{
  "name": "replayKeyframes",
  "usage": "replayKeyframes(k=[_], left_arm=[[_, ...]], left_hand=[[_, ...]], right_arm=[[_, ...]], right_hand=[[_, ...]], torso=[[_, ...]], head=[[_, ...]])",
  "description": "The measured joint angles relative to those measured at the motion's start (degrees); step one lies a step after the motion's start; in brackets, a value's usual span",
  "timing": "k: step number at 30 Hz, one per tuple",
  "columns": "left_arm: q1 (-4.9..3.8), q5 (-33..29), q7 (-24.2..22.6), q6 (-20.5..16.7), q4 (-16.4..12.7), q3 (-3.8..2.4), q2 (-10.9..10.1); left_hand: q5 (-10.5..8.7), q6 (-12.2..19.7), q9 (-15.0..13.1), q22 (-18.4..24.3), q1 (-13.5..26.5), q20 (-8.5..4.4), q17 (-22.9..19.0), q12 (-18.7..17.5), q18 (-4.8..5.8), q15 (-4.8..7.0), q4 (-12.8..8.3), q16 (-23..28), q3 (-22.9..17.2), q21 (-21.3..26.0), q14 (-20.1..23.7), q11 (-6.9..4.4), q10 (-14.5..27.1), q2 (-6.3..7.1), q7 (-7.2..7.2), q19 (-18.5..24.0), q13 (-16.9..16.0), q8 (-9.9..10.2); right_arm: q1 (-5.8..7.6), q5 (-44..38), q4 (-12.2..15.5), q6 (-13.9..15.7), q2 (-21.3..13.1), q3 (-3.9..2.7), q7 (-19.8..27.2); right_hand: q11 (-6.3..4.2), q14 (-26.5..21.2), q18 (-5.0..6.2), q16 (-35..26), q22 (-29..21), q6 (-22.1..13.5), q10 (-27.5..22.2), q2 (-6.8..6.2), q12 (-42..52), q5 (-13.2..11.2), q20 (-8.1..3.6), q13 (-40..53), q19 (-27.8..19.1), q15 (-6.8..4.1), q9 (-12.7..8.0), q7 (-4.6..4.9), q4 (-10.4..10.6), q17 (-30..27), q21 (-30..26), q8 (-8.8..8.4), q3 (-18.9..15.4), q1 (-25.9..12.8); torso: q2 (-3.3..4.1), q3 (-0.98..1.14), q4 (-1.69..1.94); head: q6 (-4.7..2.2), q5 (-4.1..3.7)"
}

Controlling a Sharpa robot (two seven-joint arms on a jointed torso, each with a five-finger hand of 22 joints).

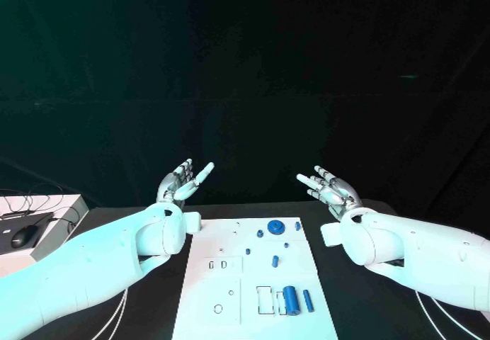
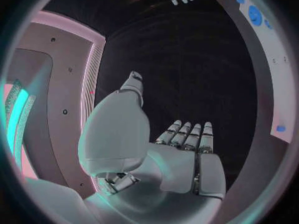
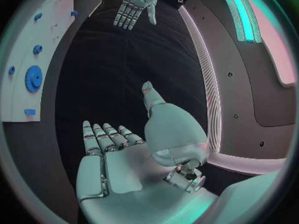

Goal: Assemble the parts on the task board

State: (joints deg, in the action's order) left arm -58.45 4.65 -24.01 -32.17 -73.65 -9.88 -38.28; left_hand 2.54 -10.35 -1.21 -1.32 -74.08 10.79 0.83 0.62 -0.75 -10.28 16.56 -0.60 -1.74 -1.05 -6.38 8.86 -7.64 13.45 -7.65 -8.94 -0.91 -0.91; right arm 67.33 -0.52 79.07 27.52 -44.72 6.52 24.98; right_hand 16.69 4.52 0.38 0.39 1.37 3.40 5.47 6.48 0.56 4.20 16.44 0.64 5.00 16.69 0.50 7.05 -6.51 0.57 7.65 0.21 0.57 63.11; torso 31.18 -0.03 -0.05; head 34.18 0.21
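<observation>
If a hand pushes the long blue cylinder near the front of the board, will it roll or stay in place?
The cylinder looks round and smooth and lies on its side on the flat board, so a sideways push would probably roll it. It appears rigid, likely plastic, so it should not bend. Its smooth surface may slip in the fingers. Both hands are open and raised beyond the board.

Dark backdrop behind black table (image 1: 367,297); white box (image 1: 36,216) w/ cables at left.

Two white arms, smooth glossy shells, bulbous rounded wrist housings. Left hand (image 1: 184,182) and right hand (image 1: 332,188) silver, segmented metallic fingers, pale fingertip pads, smooth plated palms. Thin white cables run beneath each forearm near task board (image 1: 230,283) edges.
</observation>
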Motion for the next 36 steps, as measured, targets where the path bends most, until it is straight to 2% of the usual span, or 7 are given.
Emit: replayKeyframes(k=[8,12,14,18,22,32,36], left_arm=[[0.09,1.74,1.47,3.34,0.57,-0.19,0.24],[0.33,2.23,1.74,4.27,0.82,-0.26,0.2],[0.75,2.48,1.74,4.8,1.03,-0.21,-0.11],[1.23,3.32,1.7,6.01,0.55,-0.12,-1.24],[1.85,4.74,1.7,7.32,-0.72,-0.17,-2.37],[4.27,10.17,2.57,11.73,-7.57,-0.55,-6.78],[5.23,11.63,2.98,12.78,-10.0,-1.5,-8.17]], left_hand=[[0.0,-1.79,-0.18,-0.15,-1.41,0.82,0.23,0.21,0.0,-1.31,0.42,-0.33,-0.54,-0.4,-1.8,1.64,-1.71,-0.42,-0.14,-0.82,-0.18,-0.25],[0.14,-6.44,-0.63,-0.98,-1.88,1.93,0.83,1.18,-0.01,-2.72,-0.32,-1.31,-1.88,-1.98,-7.88,3.24,-8.31,-2.57,-0.42,-6.12,-0.73,-1.04],[0.22,-12.05,-1.04,-3.05,-2.29,3.02,1.68,2.48,-1.45,-3.19,-1.67,-3.49,-2.4,-6.14,-18.91,4.24,-18.11,-4.65,-0.8,-19.14,-1.24,-1.98],[0.22,-27.47,-2.0,-6.44,-2.72,1.06,4.09,5.78,-7.08,1.05,-6.34,-9.95,-1.58,-14.52,-47.52,1.73,-44.84,-7.66,-2.16,-40.29,-2.49,-4.56],[0.22,-41.04,-2.46,-7.32,-2.97,-0.9,4.93,4.88,-8.69,4.23,-10.55,-11.11,-0.19,-17.81,-58.81,-0.91,-55.35,-9.78,-2.53,-48.24,-2.67,-5.52],[0.22,-50.11,-2.57,-12.15,-4.29,-8.41,12.6,3.15,-7.87,9.66,-15.58,-19.77,-0.33,-27.69,-73.87,-4.87,-67.04,-12.85,-1.42,-58.95,-2.61,-3.4],[0.21,-51.47,-2.56,-17.36,-3.48,-11.06,22.93,3.15,-6.64,10.99,-17.3,-31.2,0.29,-35.68,-73.11,-5.63,-67.92,-13.66,-0.89,-60.47,-2.63,-2.88]], right_arm=[[2.12,-0.96,-3.32,-10.29,-0.03,1.76,-2.61],[2.25,-3.59,-4.2,-12.81,-0.12,1.91,-3.3],[2.07,-7.38,-4.99,-12.87,-0.41,1.91,-3.34],[1.8,-16.8,-5.9,-12.58,-0.56,1.96,-3.5],[1.52,-25.99,-6.03,-12.22,-0.32,1.87,-4.05],[0.85,-49.36,-5.04,-11.17,0.98,1.83,-9.88],[0.82,-57.11,-5.12,-9.92,2.29,1.74,-13.03]], right_hand=[[0.12,5.78,0.01,0.66,0.88,4.88,4.85,-1.47,0.32,0.35,0.04,0.48,4.31,-0.09,0.52,0.38,-2.51,0.56,4.56,0.73,0.9,5.84],[-0.91,16.89,3.18,1.43,2.08,12.35,13.32,-2.22,0.81,0.79,-0.73,1.05,13.83,-1.5,1.08,0.95,-3.77,1.28,12.31,1.24,1.42,10.05],[-2.44,29.28,5.57,2.45,3.22,19.25,23.06,-2.34,1.42,1.14,-1.88,1.35,24.65,-3.25,1.48,1.33,-4.92,1.81,18.97,1.89,1.97,12.3],[-4.94,52.65,6.71,3.62,3.48,31.85,39.32,-2.03,2.02,1.46,-4.7,2.12,35.65,-6.69,2.06,2.51,-6.16,2.74,21.82,2.39,3.17,14.05],[-7.84,64.44,6.7,4.98,4.98,44.17,55.32,-1.61,3.2,5.43,-8.68,2.66,43.03,-10.72,2.7,4.42,-7.99,3.38,25.37,2.88,5.0,14.96],[-12.64,79.2,5.73,9.29,11.9,58.82,68.22,-3.51,2.91,7.98,-16.1,2.85,50.34,-16.78,3.54,1.77,-9.78,7.34,37.72,3.78,7.6,13.22],[-14.14,79.6,5.29,29.35,16.46,60.1,70.2,-4.31,2.9,7.98,-19.41,2.98,55.65,-19.11,3.59,0.92,-9.51,18.02,45.01,3.57,7.87,12.42]], torso=[[0.0,0.01,0.01],[0.01,-0.01,-0.01],[0.05,-0.05,-0.08],[0.09,-0.05,-0.13],[0.15,-0.02,-0.12],[0.98,0.05,-0.02],[1.64,0.08,0.21]], head=[[-0.01,0.0],[0.23,0.06],[0.83,0.16],[1.49,0.23],[1.94,0.4],[3.24,0.73],[3.44,0.55]])
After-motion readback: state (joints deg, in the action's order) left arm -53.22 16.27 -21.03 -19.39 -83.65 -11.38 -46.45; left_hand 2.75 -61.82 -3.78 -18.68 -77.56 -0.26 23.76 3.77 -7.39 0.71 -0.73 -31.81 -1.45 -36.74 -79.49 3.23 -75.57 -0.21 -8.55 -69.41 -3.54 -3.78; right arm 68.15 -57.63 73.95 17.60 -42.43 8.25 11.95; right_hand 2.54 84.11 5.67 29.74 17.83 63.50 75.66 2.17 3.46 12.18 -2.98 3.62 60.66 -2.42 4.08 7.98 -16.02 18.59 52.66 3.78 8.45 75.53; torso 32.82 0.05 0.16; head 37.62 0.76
